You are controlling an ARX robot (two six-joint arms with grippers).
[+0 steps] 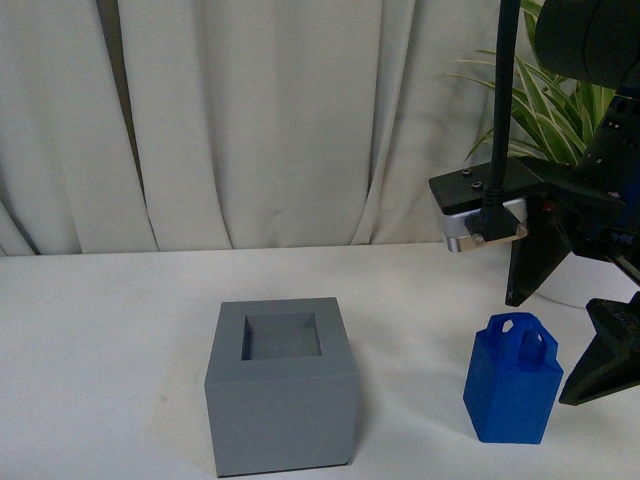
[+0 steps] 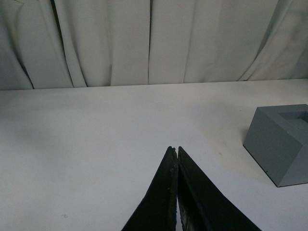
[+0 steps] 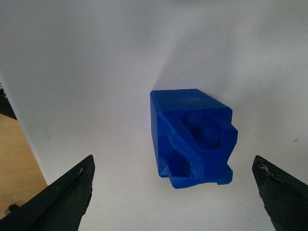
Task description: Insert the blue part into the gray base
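Front view, plant (image 1: pixel 556 108) behind right gripper (image 1: pixel 545 350)

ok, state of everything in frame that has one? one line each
blue part: upright on the table, loop up, not gripped, not inserted.
gray base: upright, recess facing up and empty.
right pincer: open, a finger on either side of the blue part, not touching it.
left pincer: shut, holding nothing, away from the gray base.
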